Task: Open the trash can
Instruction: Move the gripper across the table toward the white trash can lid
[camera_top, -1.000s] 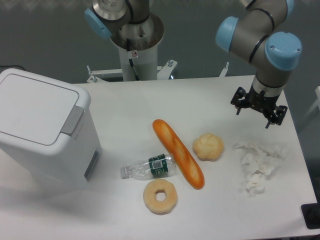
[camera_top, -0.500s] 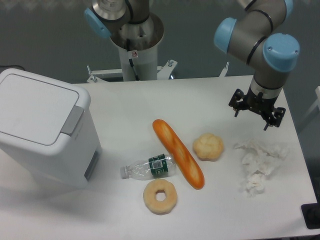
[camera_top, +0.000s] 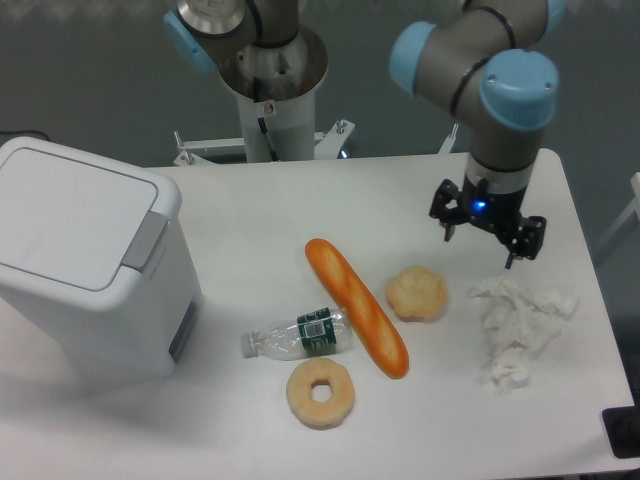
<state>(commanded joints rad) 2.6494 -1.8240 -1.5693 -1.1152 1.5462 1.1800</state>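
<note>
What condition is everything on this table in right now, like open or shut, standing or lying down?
trash can: upright, lid shut.
gripper: open, empty, above the table.
water bottle: lying on its side, cap on.
baguette: lying flat, whole.
donut: lying flat.
bun: resting on the table.
tissue: crumpled.

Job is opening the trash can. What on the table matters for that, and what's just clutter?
Matters:
- trash can, lid shut, grey push tab on its right edge
- gripper, open, empty, far right of the can

Clutter:
- baguette
- bread roll
- doughnut
- plastic bottle, lying down
- crumpled tissue
</note>
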